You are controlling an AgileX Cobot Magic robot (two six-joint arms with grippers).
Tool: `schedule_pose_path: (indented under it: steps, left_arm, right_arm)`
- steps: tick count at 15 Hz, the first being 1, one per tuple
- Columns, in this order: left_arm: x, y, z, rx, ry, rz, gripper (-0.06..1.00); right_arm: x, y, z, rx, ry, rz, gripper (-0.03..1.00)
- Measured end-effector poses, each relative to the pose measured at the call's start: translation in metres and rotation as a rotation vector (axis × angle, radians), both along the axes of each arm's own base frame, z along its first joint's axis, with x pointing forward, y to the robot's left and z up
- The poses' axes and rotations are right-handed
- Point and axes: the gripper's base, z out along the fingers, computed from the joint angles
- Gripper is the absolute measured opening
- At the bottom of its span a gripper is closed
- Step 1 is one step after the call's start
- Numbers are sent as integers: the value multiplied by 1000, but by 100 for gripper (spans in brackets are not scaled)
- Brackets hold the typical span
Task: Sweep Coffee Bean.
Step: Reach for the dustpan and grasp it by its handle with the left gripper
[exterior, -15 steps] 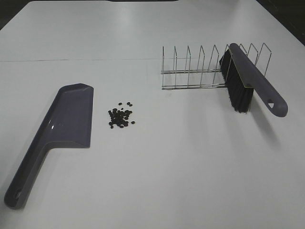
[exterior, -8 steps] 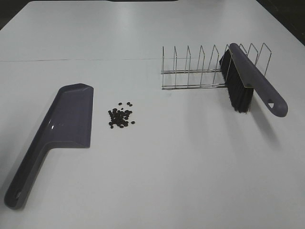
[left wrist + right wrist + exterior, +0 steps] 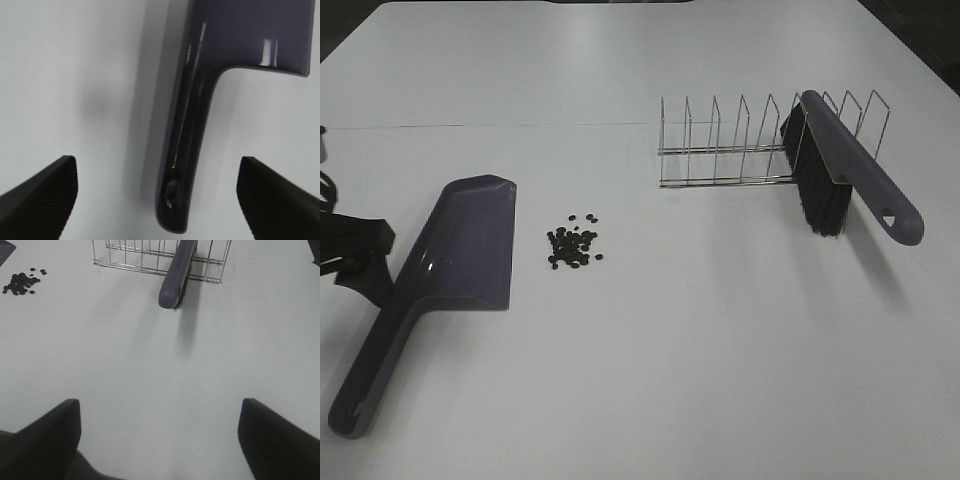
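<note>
Exterior high: left tool (image 3: pixel 360 255) wide open, empty; dustpan (image 3: pixel 470 240) between it and coffee bean (image 3: pixel 573 245).

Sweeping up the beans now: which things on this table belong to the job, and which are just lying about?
For the job:
- coffee beans, loose beside the dustpan
- dustpan
- brush

Just lying about:
- wire rack, which only props up the brush
</note>
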Motion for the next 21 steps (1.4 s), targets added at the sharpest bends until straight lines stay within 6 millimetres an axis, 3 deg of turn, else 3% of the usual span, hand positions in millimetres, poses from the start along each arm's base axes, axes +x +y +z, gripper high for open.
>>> schedule_pose_path:
  steps: [4,12,15,18,21]
  left_arm:
    - [23,-24,-30,16,77,-57,79]
    - [34,-26,-74,38,136,-50,85]
    - [35,-26,-78,46,143,-54,84]
    - [35,-25,-78,55,143,-63,75]
    - [36,-25,-78,55,140,-63,51]
  right_arm:
    - [0,0,0,0,0,0,75]
    - [0,0,0,0,0,0,75]
    - [0,0,0,0,0,0,75]
    - [0,0,0,0,0,0,75]
    - [0,0,0,0,0,0,75]
